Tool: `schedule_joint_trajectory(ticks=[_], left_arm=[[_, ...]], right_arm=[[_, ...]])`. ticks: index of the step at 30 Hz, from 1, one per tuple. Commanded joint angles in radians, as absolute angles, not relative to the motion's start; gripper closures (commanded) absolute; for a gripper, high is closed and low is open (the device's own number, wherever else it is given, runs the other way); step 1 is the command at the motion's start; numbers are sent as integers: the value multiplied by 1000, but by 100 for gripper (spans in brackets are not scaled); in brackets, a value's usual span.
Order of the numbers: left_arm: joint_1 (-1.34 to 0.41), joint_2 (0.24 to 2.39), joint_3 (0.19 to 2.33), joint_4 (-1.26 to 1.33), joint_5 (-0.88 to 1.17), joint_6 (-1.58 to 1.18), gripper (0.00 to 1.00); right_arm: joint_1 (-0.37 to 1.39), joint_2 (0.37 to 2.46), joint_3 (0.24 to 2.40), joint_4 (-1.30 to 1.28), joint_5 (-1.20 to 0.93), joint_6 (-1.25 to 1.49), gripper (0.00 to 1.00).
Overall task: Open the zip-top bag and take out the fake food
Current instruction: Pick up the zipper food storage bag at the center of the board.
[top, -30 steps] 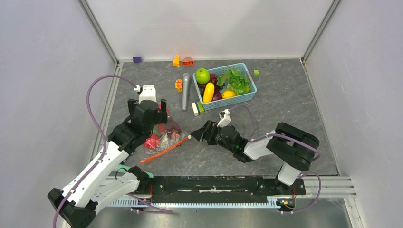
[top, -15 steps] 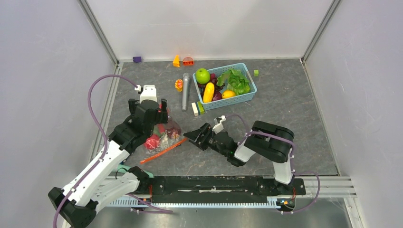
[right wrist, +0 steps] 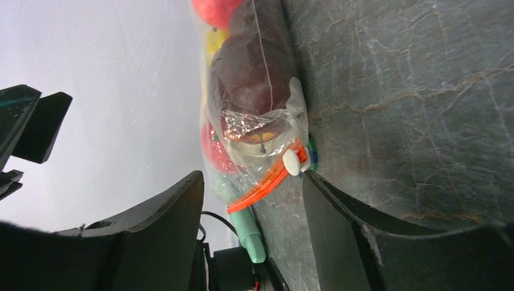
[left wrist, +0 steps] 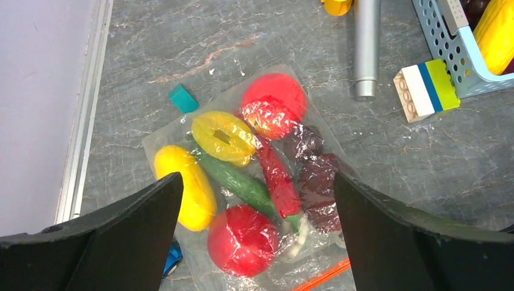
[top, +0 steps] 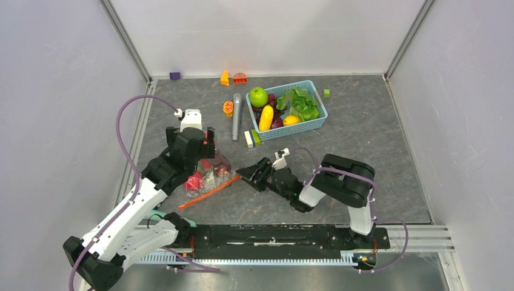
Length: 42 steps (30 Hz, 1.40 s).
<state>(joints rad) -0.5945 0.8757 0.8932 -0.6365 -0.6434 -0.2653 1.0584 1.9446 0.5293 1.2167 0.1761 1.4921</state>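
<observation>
orange zip strip [top: 209, 191]: looks shut end to end, so the zip-top bag [left wrist: 182, 130] isn't opened yet imo
progress: basically at the start. nothing's out, all the fake food [left wrist: 242, 239] is inside the plastic (red round ones, yellow pcs, a maroon one)
left to do: pinch the white slider [right wrist: 293, 162], run it along the strip, then pull the pcs out one by one
where the bag is: flat on the table [top: 363, 133], near-left part, right under the left arm and just in front of the right arm's fingertips
which way it points: strip edge faces the near side twd the arm bases, closed bottom faces away twd the far-left
long axis: along the strip, diagonal in the top view, near-left up to far-right. slider sits at the far-right end
left gripper [left wrist: 256, 177]: spread wide, hovering over the bag, gripping nothing
right gripper [right wrist: 251, 177]: jaws parted w/ the slider corner between them. no pinch on it afaict, one finger's just beside the slider
next move guess: needs a clean squeeze on that tiny slider, easy to grab crinkly film instead
</observation>
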Motion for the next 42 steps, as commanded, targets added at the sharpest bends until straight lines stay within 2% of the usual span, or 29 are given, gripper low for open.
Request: schedule_joint_trajectory(ticks=[1,8,21,24,28,34,40,42], left_arm=[[-587,886,890,-595,-626,-261,0],[-587,894,887,-594,-617,-260,0],[-587,902,884,-590,-613,-256,0],[-587,903,883,-589,-619,-255,0],[-588,905,882,-589,-627,-252,0],[-588,890,883,-579,-634,-242,0],[-588,858,932,-570,-632,-234,0],[-588,849,957,-581,-632,-224,0]], right_arm=[[1058,1972,560,1218,198,1495,32],[1046,2029,615,1224,172,1486,33],[1029,2089,684,1231,165,1403,61],[1024,2075,680,1237,168,1336,71],[1015,2022,672,1216,163,1210,82],[1003,1861,680,1082,153,968,90],[987,1731,814,851,28,718,94],[983,1682,864,750,8,613,99]])
